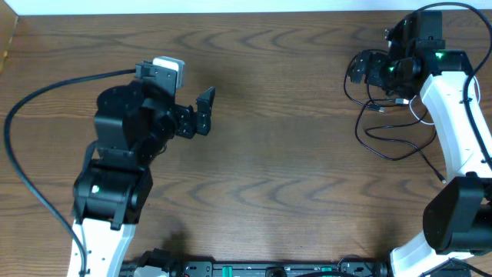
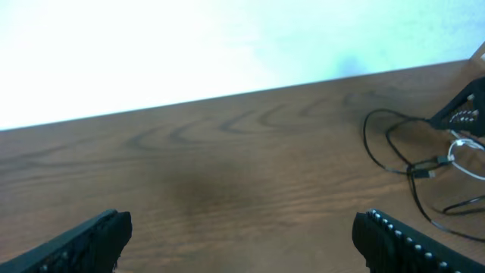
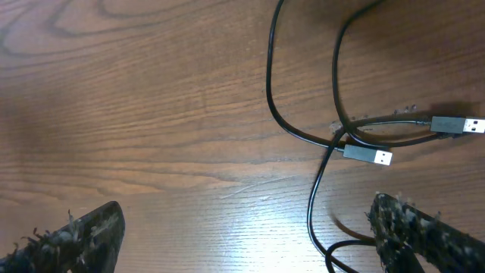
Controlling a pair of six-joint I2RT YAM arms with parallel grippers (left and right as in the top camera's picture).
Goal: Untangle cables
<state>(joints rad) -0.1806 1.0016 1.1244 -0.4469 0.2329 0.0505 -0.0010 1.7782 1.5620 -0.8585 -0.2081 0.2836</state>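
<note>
The cables (image 1: 382, 137) lie in a loose tangle on the wooden table at the right: thin black cords (image 3: 271, 91) that loop and cross, two of them ending in small silver plugs (image 3: 368, 155), plus a short white cord (image 2: 462, 161). My right gripper (image 1: 364, 69) hovers over the far part of the tangle. It is open (image 3: 246, 216), holds nothing, and the black cords lie well below its fingers. My left gripper (image 1: 204, 112) is far to the left over bare wood, open and empty (image 2: 242, 231). The cables (image 2: 413, 168) show at the right edge of its view.
A thick black wire (image 1: 23, 165) of the left arm curves over the table's left side. The table's far edge (image 2: 227, 95) meets a white wall. Both arm bases (image 1: 453, 215) stand at the near edge.
</note>
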